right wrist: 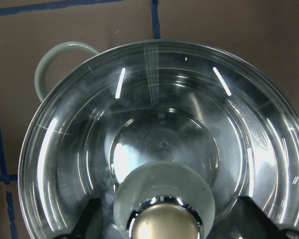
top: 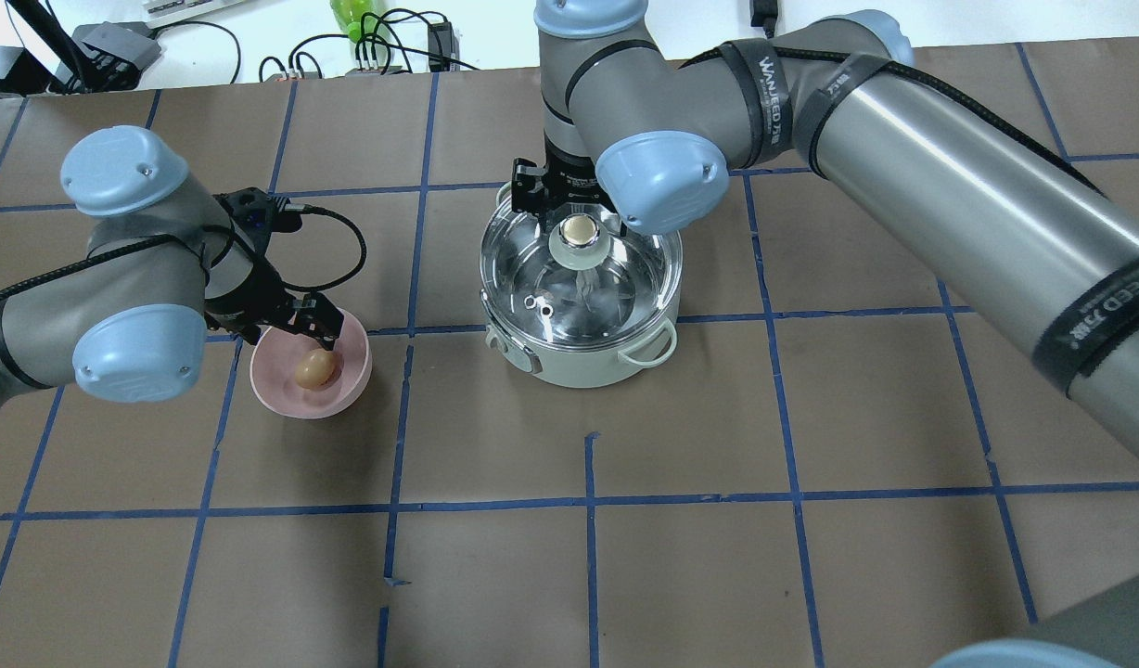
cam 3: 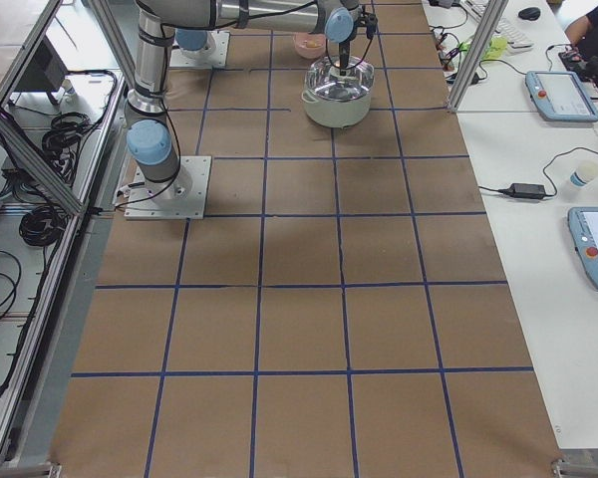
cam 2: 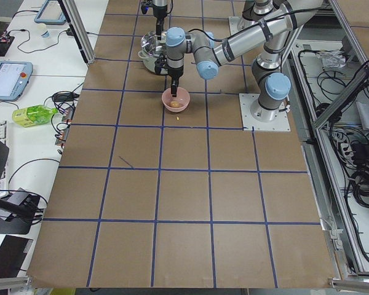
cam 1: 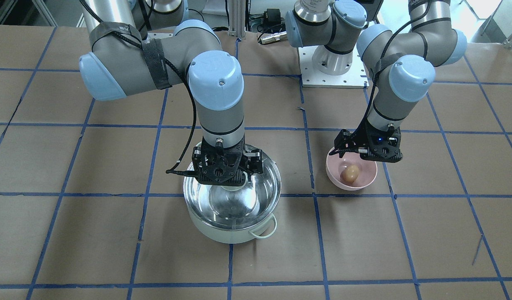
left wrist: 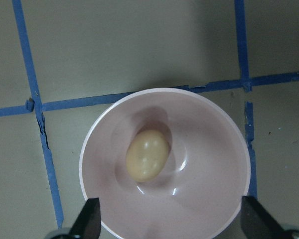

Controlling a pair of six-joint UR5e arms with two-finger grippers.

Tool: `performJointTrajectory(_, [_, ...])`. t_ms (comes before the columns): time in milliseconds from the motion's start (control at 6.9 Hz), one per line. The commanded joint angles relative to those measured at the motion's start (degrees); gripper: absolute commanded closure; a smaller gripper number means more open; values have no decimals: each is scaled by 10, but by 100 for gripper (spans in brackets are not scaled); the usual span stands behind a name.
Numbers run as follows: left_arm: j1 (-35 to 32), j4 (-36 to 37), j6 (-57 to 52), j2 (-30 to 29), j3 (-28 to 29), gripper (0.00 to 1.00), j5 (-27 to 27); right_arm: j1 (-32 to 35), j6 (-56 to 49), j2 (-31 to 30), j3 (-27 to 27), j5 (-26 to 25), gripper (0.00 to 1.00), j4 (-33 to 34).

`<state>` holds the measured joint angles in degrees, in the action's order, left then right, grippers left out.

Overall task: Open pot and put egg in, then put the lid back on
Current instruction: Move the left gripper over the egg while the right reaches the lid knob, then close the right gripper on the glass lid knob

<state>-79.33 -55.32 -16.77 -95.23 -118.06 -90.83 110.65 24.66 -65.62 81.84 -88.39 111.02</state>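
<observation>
Left wrist: left gripper [left wrist: 172, 221] is spread wide with nothing between its fingers [left wrist: 89, 221]. It hangs over the pink bowl [left wrist: 214, 124]. The egg [left wrist: 147, 155] lies on the bowl's bottom, clear of both fingers.

Right wrist: right gripper [right wrist: 169, 221] is likewise wide apart, one finger on each side of the knob [right wrist: 164, 226], with a gap on both sides. It grips nothing. The lid [right wrist: 164, 89] covers the pot [right wrist: 42, 74].

Overhead: the pot stands mid-width on the table [top: 811, 417], nearer the far edge than the near one. The bowl is to its left, well apart.

Front-facing: right gripper is low over the lid. Left gripper is over the bowl's robot-side rim.

Left side: bowl and pot are well apart from the near table edge. Jaw opening cannot be told here.

Right side: the lidded pot is well apart from the near edge, and the bowl is beyond it.
</observation>
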Motion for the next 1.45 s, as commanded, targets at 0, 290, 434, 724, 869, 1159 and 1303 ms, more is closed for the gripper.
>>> performJointTrajectory(0, [2, 58, -11, -28, -29, 4, 9, 0, -8, 1, 2, 1, 8, 2])
performJointTrajectory(290, [3, 61, -18, -40, -31, 4, 8, 0, -17, 1, 3, 1, 22, 2])
performJointTrajectory(434, [3, 61, -19, -43, -31, 4, 7, 0, -19, 1, 3, 1, 30, 2])
performJointTrajectory(724, [12, 60, -19, -43, -31, 4, 8, 0, -21, 0, 3, 4, 75, 1])
performJointTrajectory(869, [12, 60, -20, -43, -32, 4, 9, 0, -21, 0, 3, 5, 89, 1])
performJointTrajectory(1159, [13, 61, -31, -43, -32, 4, 8, 0, -21, -1, 3, 6, 90, -3])
performJointTrajectory(1303, [14, 62, -31, -43, -31, 4, 8, 0, -19, -4, -1, 6, 90, -8])
